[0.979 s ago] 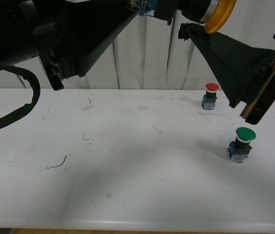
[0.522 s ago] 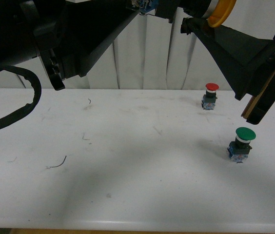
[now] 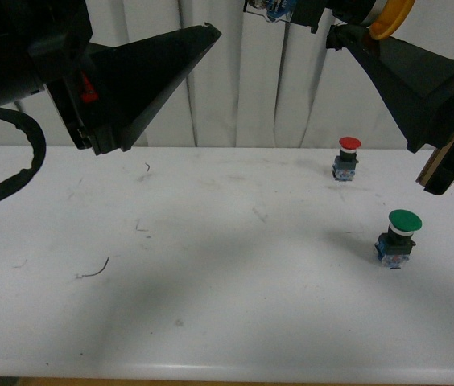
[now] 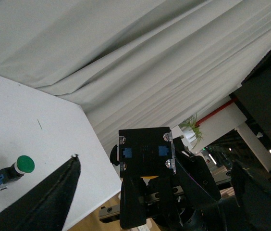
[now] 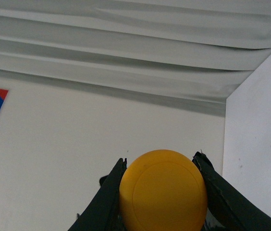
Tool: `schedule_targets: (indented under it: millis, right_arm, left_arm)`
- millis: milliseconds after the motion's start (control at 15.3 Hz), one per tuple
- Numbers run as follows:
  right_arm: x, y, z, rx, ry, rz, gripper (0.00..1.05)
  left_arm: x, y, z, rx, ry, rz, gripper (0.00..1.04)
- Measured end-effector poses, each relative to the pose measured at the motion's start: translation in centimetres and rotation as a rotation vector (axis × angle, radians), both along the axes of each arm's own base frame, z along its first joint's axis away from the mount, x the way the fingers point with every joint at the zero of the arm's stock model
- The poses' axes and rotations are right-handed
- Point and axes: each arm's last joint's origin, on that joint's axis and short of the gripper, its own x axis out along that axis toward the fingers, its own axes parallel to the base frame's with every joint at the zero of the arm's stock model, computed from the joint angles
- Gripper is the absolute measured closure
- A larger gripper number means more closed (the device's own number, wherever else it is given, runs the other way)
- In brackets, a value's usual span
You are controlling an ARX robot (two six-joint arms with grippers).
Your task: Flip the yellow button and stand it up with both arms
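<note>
right gripper (image 5: pixel 160 163) clamps yellow button (image 5: pixel 163 192) by cap, now higher; left gripper (image 3: pixel 199 40) backed off, jaw state unreadable. handover probably done.

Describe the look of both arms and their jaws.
Both are bulky and black, with wedge-shaped jaws tapering to points. The left arm shows a small red marking and a thick black looping cable. The right arm has a tan strip along one edge.
</note>
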Motion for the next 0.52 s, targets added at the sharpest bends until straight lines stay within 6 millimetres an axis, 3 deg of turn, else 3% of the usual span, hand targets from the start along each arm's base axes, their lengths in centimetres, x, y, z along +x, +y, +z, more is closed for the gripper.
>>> schedule_targets:
  millis: [261,522]
  right_arm:
    - [0.1,-0.3,0.1,0.000,-0.003,-0.007,0.68]
    - [0.3,-0.7,0.1,0.000,-0.002,-0.021,0.68]
  left_arm:
    - [-2.3,2.8,1.2,0.033,-0.013,0.082,0.07]
    - [-7.4,6.6,2.3,0.198,-0.129,0.283,0.07]
